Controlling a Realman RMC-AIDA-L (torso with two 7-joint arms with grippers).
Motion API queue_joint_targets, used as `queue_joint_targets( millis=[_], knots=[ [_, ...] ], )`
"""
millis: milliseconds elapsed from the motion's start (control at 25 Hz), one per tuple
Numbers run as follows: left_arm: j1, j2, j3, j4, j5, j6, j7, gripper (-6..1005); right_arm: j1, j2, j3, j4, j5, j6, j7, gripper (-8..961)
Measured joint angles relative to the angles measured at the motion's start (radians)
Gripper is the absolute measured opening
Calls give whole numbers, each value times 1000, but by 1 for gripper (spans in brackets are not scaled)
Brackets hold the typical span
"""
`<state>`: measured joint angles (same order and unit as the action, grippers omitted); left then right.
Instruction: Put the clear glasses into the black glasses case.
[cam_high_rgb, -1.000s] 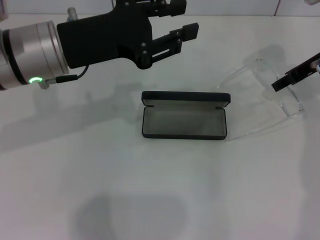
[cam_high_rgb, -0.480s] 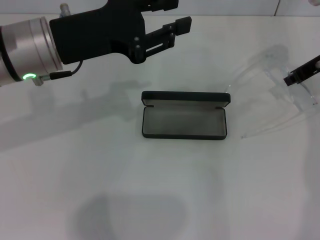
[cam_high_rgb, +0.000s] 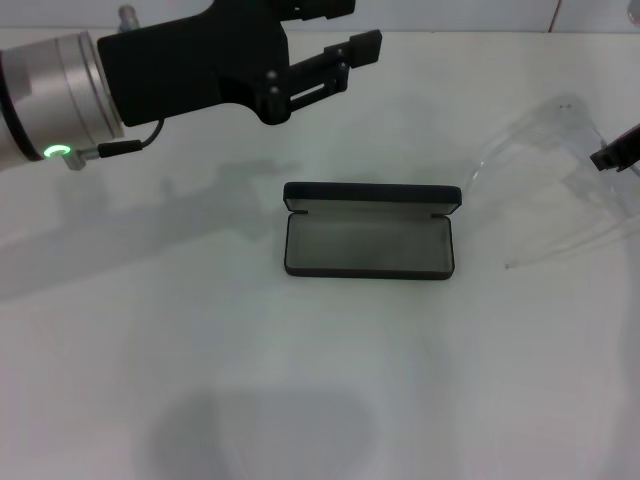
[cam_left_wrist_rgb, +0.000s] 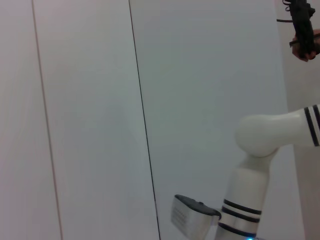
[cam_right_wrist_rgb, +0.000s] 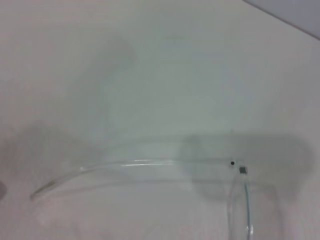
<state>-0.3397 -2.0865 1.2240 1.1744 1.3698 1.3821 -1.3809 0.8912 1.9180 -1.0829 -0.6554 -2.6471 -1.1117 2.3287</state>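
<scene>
Right gripper (cam_high_rgb: 622, 152): at the right edge of the head view, only a dark tip visible, against the lens end of the clear glasses; it is closed on them.
Clear glasses (cam_high_rgb: 560, 160): well right of the case, front piece beside the gripper tip, arms trailing toward the case (the right wrist view shows one arm and its hinge (cam_right_wrist_rgb: 242, 170) above the white table).
Black glasses case (cam_high_rgb: 368, 243): open at table centre, lid standing at the far side, grey lining exposed, nothing inside.
Left gripper (cam_high_rgb: 335, 55): hovers above the table behind and left of the case, fingers parted, holding nothing.
Step in hand: apparently grasp or carry of the glasses; insertion not yet done.
Next move: bring the glasses over the case, align them lengthwise with the tray, fold or tuck the arms, lower.
</scene>
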Motion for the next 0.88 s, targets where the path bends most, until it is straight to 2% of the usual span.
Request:
queue_joint_targets(
  millis=[80, 120, 160, 400, 520, 680, 880],
  knots=[
    [0, -1, -6, 0, 0, 0, -4, 442, -32, 7, -1, -52, 4, -16, -10, 85],
    [1, -1, -7, 0, -1, 0, -7, 442, -72, 13, 2, -137, 5, -47, -14, 85],
    [1, -1, -7, 0, -1, 0, -7, 442, -72, 13, 2, -137, 5, -47, -14, 85],
    [12, -1, -11, 0, -49, 17, -10, 442, -209, 19, 21, -420, 98, -177, -33, 84],
    [13, -1, -23, -6, -68, 43, -18, 441, -255, 22, 113, -514, 191, -270, -93, 84],
    [9, -1, -33, -41, -133, 87, -29, 441, -301, 32, 315, -606, 383, -440, -212, 84],
    [-9, 1, -34, -91, -232, 138, -50, 441, -348, 38, 568, -650, 640, -678, -370, 84]
  ],
)
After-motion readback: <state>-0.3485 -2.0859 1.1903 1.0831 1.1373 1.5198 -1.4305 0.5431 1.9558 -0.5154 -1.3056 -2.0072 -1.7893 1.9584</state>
